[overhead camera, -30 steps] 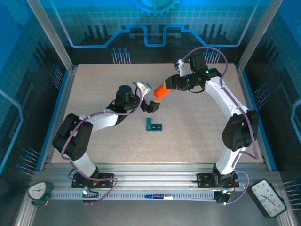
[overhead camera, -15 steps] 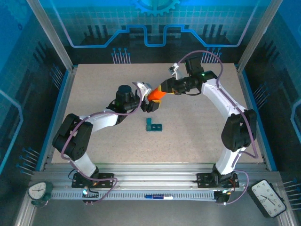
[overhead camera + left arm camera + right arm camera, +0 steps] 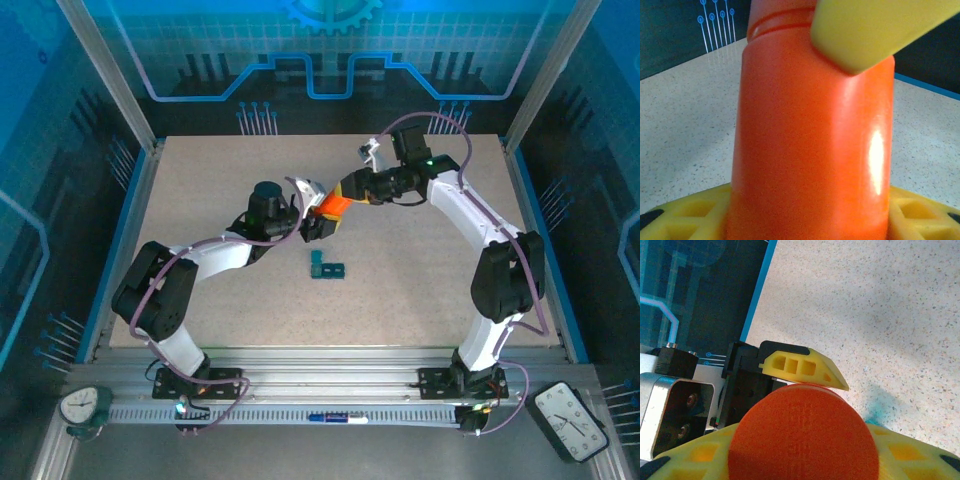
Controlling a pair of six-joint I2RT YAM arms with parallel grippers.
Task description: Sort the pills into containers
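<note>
Nearest us, the teal pill box [image 3: 328, 268] lies unfilled, as far as we can tell. Beyond it, our left gripper [image 3: 318, 226] clamps the orange bottle [image 3: 334, 205]. Our right gripper [image 3: 352, 190] grasps the bottle. We judge sorting not yet begun.

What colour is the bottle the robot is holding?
Bright orange. The bottle shows best in the left wrist view, very close up.

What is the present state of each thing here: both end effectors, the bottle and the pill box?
right end effector: shut on the orange bottle.
left end effector: shut on the bottle too.
orange bottle: tilted, held above the table.
pill box: lying on the table, untouched; lids too small to tell.
</note>
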